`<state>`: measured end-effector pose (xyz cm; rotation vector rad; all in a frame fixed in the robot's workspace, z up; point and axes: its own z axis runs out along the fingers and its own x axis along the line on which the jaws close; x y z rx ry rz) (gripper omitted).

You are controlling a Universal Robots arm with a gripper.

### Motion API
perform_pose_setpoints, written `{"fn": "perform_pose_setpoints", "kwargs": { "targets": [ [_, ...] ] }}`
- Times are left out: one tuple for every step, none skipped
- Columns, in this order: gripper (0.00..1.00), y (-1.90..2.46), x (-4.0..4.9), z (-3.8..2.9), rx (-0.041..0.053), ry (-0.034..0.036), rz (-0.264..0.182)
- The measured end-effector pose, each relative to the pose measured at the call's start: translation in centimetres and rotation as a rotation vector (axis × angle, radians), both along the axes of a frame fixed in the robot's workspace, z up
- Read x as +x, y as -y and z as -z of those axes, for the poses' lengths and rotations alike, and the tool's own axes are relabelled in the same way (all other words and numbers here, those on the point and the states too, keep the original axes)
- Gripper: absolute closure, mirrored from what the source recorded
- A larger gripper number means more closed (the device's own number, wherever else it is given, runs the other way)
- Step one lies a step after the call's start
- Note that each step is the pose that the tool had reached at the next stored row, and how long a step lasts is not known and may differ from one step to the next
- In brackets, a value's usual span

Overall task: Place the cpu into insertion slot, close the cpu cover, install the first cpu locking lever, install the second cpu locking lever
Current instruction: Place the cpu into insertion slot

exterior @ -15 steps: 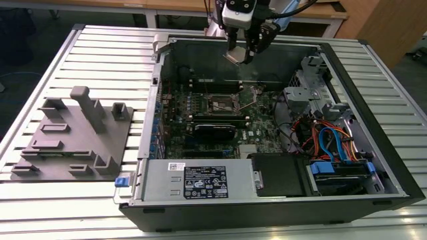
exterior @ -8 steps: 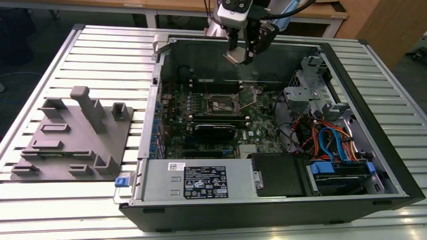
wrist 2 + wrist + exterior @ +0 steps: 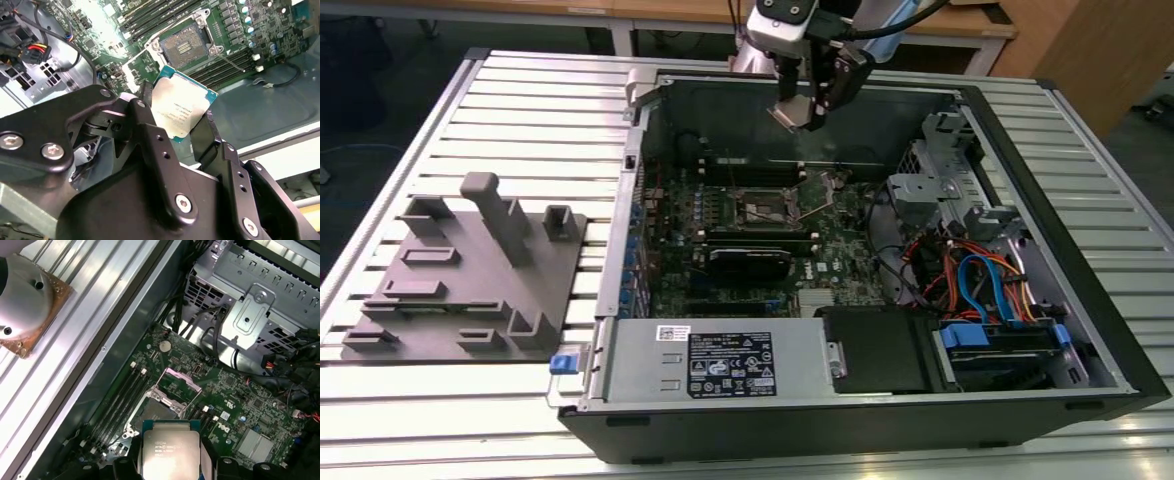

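Transfer of the chip toward its socket. Gripper (image 3: pixel 801 118) hangs above the motherboard (image 3: pixel 843 268) inside the open computer case (image 3: pixel 881 425), high over the insertion slot (image 3: pixel 769 208) and somewhat off to one side of it. Its two black fingers (image 3: pixel 144 100) stand about half open on opposite edges of the cpu (image 3: pixel 182 107), which is carried with its metal top facing both wrist cameras, well apart from the slot and touching nothing else. At one edge of the slot the cpu cover (image 3: pixel 182 382) stands tilted up, leaving the contact field exposed; a thin wire lever (image 3: pixel 234 61) lies swung out just beside the slot.

Judged from this pose, good placement calls for a level chip with its edges squared to the slot frame, correct corner orientation, and a straight vertical descent clear of the raised cover. Any sideways slide across the contacts risks damage. The grip should hold until the chip lies flush.
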<state>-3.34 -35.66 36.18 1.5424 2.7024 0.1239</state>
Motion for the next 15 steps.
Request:
{"fn": "perform_pose_setpoints", "kwargs": {
  "targets": [
    [0.46,0.00,0.00,0.01,0.0000,0.0000,0.006],
    [0.46,0.00,0.00,0.01,0.0000,0.0000,0.012],
    [0.46,0.00,0.00,0.01,0.0000,0.0000,0.016],
    [0.46,0.00,0.00,0.01,0.0000,0.0000,0.017],
    [0.46,0.00,0.00,0.01,0.0000,0.0000,0.017],
    [0.46,0.00,0.00,0.01,0.0000,0.0000,0.020],
    [0.46,0.00,0.00,0.01,0.0000,0.0000,0.020],
    [0.46,0.00,0.00,0.01,0.0000,0.0000,0.021],
    [0.46,0.00,0.00,0.01,0.0000,0.0000,0.021],
    [0.46,0.00,0.00,0.01,0.0000,0.0000,0.021],
    [0.46,0.00,0.00,0.01,0.0000,0.0000,0.022],
    [0.46,0.00,0.00,0.01,0.0001,0.0000,0.023],
    [0.46,0.00,0.00,0.01,0.0000,0.0000,0.024],
    [0.46,0.00,0.00,0.01,0.0000,0.0000,0.025],
    [0.46,0.00,0.00,0.01,0.0000,0.0000,0.026]
  ]
}}
